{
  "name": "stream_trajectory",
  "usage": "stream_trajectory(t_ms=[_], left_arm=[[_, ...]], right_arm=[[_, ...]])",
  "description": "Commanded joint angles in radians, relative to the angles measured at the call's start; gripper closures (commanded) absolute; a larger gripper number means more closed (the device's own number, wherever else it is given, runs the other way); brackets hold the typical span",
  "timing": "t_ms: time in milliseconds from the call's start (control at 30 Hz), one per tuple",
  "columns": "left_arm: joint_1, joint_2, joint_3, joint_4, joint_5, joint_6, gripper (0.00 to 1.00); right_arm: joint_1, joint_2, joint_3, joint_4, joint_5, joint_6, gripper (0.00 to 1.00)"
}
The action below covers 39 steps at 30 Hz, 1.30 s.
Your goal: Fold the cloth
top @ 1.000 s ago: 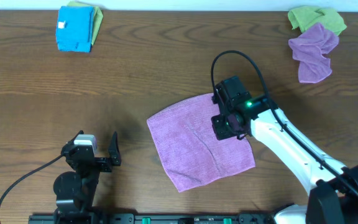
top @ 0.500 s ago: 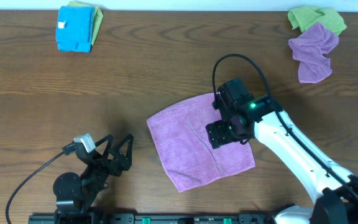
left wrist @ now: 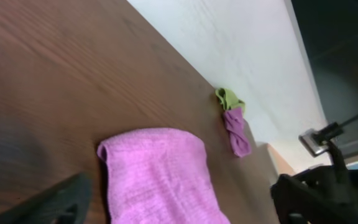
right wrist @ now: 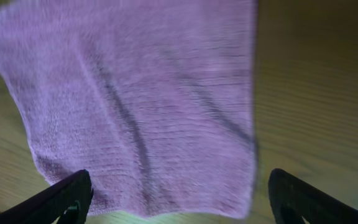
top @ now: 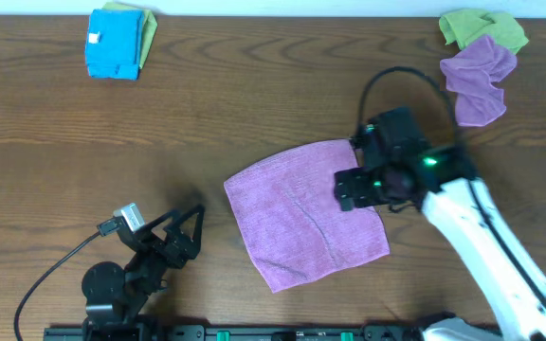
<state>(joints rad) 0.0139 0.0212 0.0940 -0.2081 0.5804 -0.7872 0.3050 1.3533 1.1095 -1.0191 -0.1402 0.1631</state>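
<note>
cloth [top: 301,213] unmoved, right fingers [right wrist: 61,198] shifted rightward, spread

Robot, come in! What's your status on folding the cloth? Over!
Left gripper jaws open, empty. Right gripper jaws open, above pink cloth. Cloth flat, not yet folded. Nothing on it.

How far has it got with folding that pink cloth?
Done: nothing yet; the cloth lies spread flat on the table, no fold showing. In hand: the right gripper hovers open over its right edge, gripping nothing; the left gripper sits open, apart from it. Left: grasp an edge and fold it over.
</note>
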Motion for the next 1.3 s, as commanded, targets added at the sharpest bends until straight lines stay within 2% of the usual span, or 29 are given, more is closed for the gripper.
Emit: stream_trajectory(t_ms=[0,67,267,333,533,833,1100,1267], left_arm=[[-0.014,0.055,-0.018,-0.026,0.029,-0.027,0.09],[-0.023,0.11,-0.019,-0.014,0.03,-0.047,0.09],[-0.116,0.339,-0.027,0.192,0.015,-0.132,0.11],[-0.156,0.432,-0.027,0.25,0.006,-0.176,0.11],[-0.222,0.624,-0.026,0.399,-0.008,-0.207,0.11],[-0.226,0.891,0.027,0.51,-0.034,-0.179,0.08],[-0.226,1.126,0.162,0.576,0.023,-0.125,0.07],[-0.225,1.213,0.174,0.633,0.031,-0.126,0.07]], right_arm=[[-0.062,-0.079,0.022,-0.017,-0.03,-0.068,0.09],[-0.095,-0.122,0.022,-0.015,-0.054,-0.113,0.07],[-0.181,-0.185,0.022,0.042,-0.154,-0.212,0.05],[-0.222,-0.184,0.022,0.066,-0.211,-0.227,0.05],[-0.306,-0.185,0.022,0.077,-0.326,-0.251,0.04],[-0.316,-0.185,0.022,0.064,-0.34,-0.254,0.05],[-0.316,-0.185,0.022,0.042,-0.34,-0.267,0.05],[-0.316,-0.185,0.022,0.033,-0.339,-0.27,0.05]])
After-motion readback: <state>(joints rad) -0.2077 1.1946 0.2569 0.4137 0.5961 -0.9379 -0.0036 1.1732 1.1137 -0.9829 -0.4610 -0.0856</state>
